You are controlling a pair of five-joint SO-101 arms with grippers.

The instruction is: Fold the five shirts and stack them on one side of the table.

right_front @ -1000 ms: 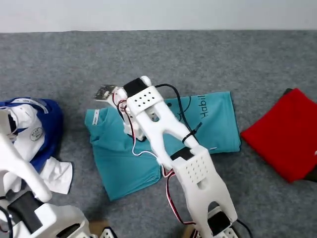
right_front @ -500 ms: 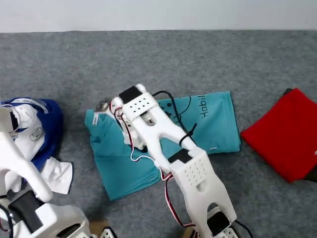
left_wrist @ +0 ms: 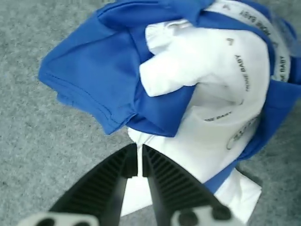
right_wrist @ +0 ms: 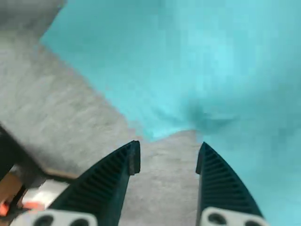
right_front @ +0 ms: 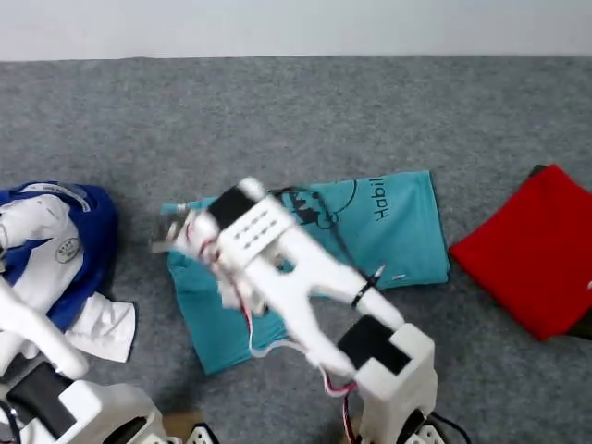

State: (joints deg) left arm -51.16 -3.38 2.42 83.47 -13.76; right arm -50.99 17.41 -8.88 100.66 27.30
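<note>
A grey, carpet-like covering spread over the table (right_front: 370, 111), and a pale, plain wall (right_front: 296, 28) ran along its far edge.

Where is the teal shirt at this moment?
High view: the teal shirt lies mid-table, between the blue-and-white shirt pile on the left and the red shirt on the right, partly under the right arm.

At the right gripper (right_wrist: 167, 150): about half open, aimed down, at the end of a long low reach, seemingly rolled sideways. At the left gripper (left_wrist: 139, 153): pressed closed, aimed down, held high, tucked back.
</note>
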